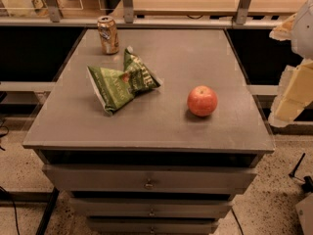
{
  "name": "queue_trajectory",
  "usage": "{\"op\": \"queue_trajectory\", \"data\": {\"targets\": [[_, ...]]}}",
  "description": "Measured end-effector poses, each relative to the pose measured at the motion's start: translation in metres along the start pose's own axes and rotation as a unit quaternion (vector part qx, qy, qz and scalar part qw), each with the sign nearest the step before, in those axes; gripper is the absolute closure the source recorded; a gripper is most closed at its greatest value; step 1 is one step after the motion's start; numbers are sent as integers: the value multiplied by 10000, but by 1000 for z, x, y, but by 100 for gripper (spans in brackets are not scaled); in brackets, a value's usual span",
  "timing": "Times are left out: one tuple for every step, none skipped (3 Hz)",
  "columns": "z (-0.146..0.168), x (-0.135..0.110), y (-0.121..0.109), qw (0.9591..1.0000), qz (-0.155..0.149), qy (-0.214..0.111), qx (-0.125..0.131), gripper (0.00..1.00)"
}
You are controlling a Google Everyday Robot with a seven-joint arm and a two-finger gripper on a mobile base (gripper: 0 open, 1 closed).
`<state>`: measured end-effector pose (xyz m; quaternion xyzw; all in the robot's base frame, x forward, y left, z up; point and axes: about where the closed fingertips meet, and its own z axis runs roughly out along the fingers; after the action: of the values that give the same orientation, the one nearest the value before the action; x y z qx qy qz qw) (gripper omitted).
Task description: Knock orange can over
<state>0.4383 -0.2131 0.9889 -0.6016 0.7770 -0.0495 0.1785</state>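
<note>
Item: can (108, 35), orange-gold with a silver rim; the thing to be knocked over.
Can, place: it is set at 11 o'clock on the top (195, 58), close to the far-left corner.
Can, posture: it is upright on its base, so the task is judged not yet begun.
Can, surroundings: nothing is seen touching it. Bare surface is left at its 3 o'clock side, which is judged to be the open side for a push.
Item: bag (122, 82), green and crumpled.
Bag, place: it is laid at 10 o'clock from the centre and at 5 o'clock from the can, near it but apart.
Bag, bearing on task: it is judged to lie close to a straight line from the right side to the can, so it may be brushed.
Item: apple (202, 101), red-orange and round.
Apple, place: it is rested at 4 o'clock from the centre, well apart from the can. It is not the target.
Item: gripper (292, 94), pale and cut off by the frame's right side.
Gripper, place: it is held at 3 o'clock, beyond the top's right edge and above floor level, and nothing is touched by it.
Jaws: they are wide apart.
Gripper, reason for place: it is judged to be parked clear of the surface, with the whole width left to be crossed.
Support: drawers (149, 180) are stacked beneath the top, and all are seen closed.
Risk: the can is near two edges, so a hard push may send it off.
</note>
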Motion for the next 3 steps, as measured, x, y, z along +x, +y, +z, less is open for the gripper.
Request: {"op": "queue_trajectory", "data": {"targets": [[2,-5,-4,10000,-33,-29,-5,0],[21,-35,-30,9991,-274,-320,-105,0],[58,-82,-71,9930,-631,-844,-530,0]]}}
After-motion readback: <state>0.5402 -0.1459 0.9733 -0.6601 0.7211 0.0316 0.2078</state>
